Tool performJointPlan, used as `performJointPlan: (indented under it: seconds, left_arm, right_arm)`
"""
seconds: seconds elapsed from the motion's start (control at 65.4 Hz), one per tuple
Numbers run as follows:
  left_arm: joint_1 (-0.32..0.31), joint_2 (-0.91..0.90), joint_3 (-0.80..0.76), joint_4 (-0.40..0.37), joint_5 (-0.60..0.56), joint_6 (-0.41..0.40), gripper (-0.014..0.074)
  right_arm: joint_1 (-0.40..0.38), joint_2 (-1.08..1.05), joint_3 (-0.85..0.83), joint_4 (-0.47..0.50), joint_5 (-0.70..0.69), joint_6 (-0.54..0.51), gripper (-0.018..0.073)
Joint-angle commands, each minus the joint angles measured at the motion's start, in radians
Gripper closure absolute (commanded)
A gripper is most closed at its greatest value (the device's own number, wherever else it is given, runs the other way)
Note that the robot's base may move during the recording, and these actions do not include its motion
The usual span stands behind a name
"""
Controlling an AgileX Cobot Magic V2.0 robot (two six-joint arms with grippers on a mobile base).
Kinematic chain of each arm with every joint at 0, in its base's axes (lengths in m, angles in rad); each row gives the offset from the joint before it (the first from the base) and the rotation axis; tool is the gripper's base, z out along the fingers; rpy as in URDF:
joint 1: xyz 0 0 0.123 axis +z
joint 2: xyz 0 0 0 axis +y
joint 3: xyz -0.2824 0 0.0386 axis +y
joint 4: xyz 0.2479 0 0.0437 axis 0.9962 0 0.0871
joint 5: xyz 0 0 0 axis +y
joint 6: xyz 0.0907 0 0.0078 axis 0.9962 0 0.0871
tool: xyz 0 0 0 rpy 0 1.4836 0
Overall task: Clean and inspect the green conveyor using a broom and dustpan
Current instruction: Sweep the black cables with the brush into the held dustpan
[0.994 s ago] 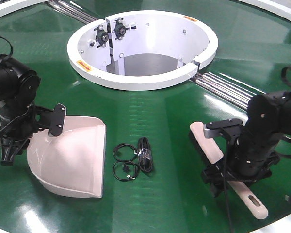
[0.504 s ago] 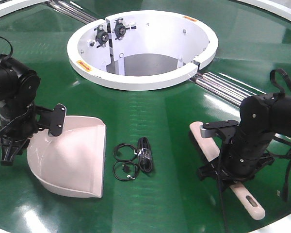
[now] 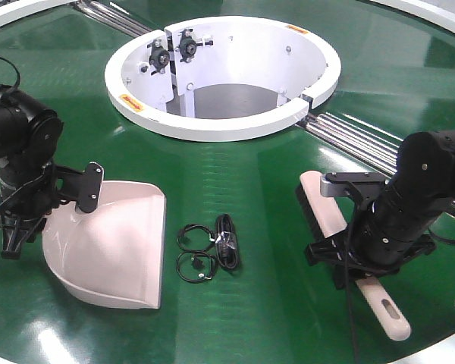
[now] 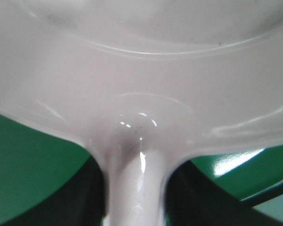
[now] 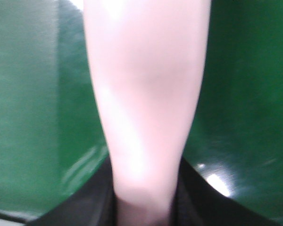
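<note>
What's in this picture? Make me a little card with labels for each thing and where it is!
Floor: green conveyor, shiny
Far side: white ring around a round hole
Left arm: left gripper shut on the dustpan handle
Dustpan spot: left side, front lip facing the middle
Right arm: right gripper shut on the broom handle
Broom spot: right side
Middle: black cable and two black rings, lying loose

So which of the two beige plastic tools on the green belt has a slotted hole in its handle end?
The slim beige plastic broom, gripped by the right gripper: the slot shows near its free handle end. The wide scoop-shaped beige dustpan shows none.
</note>
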Motion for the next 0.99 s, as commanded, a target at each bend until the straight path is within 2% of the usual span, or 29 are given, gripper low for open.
performJointPlan:
  seconds: [0.0, 0.168, 0.275, 0.596, 0.841, 0.978]
  left_arm:
    - [-0.005, -0.045, -0.024, 0.012, 0.004, -0.005, 0.0603]
    - [-0.005, -0.045, -0.024, 0.012, 0.004, -0.005, 0.0603]
    - [-0.005, -0.045, -0.024, 0.012, 0.004, -0.005, 0.0603]
    - [-0.005, -0.045, -0.024, 0.013, 0.004, -0.005, 0.0603]
    - [-0.005, -0.045, -0.024, 0.013, 0.004, -0.005, 0.0603]
    - [-0.005, -0.045, -0.024, 0.013, 0.004, -0.005, 0.0603]
  right_arm:
    - [0.056, -0.031, -0.045, 0.015, 0.001, 0.043, 0.0564]
    - [0.178, 0.023, -0.135, -0.078, 0.041, 0.169, 0.0564]
    - [0.216, 0.076, -0.2, -0.114, 0.108, 0.223, 0.0564]
    - [0.271, 0.194, -0.265, -0.078, 0.176, 0.321, 0.0564]
    - [0.321, 0.235, -0.306, -0.054, 0.179, 0.337, 0.0564]
    - [0.351, 0.289, -0.386, -0.02, 0.233, 0.333, 0.0564]
